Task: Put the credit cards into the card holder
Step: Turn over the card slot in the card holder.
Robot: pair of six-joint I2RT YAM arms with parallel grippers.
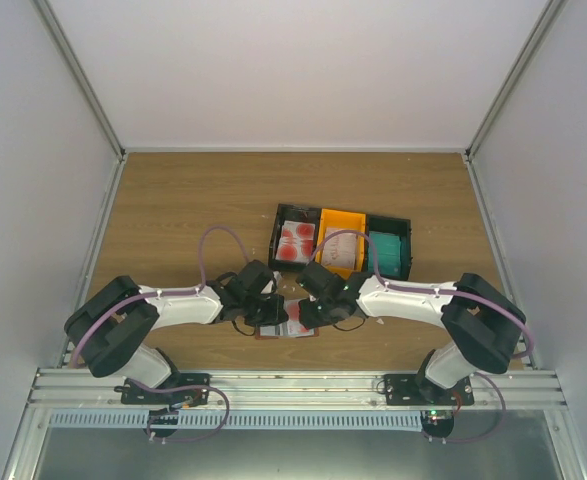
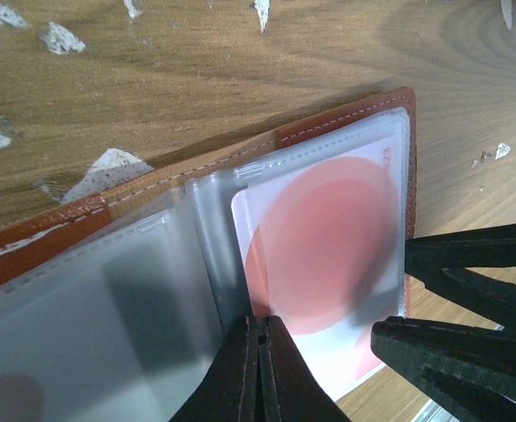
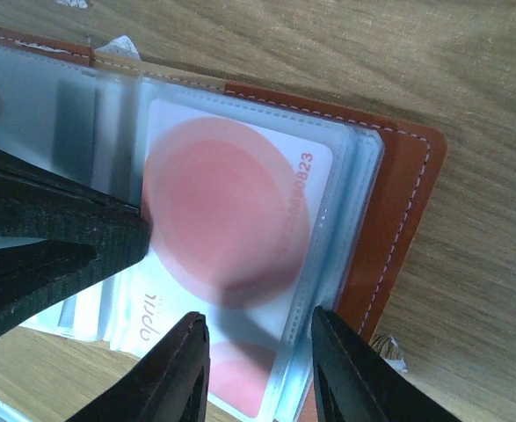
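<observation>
Left fingers [image 2: 240, 382], pressed shut, rest on the open card holder [image 2: 345, 119] while right fingers [image 3: 174, 374] stand apart over its sleeved card [image 3: 231, 202].

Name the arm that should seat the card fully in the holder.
Right, probably. The right gripper, open, straddles the near edge of the card, ready to push. The left gripper is shut, its tips on a sleeve of the holder, steadying it.

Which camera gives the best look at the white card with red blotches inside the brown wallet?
The right wrist view: the white plastic card with red blotches is large there, with legible print. The left wrist view shows it blurrier; the top view shows only a tiny sliver.
</observation>
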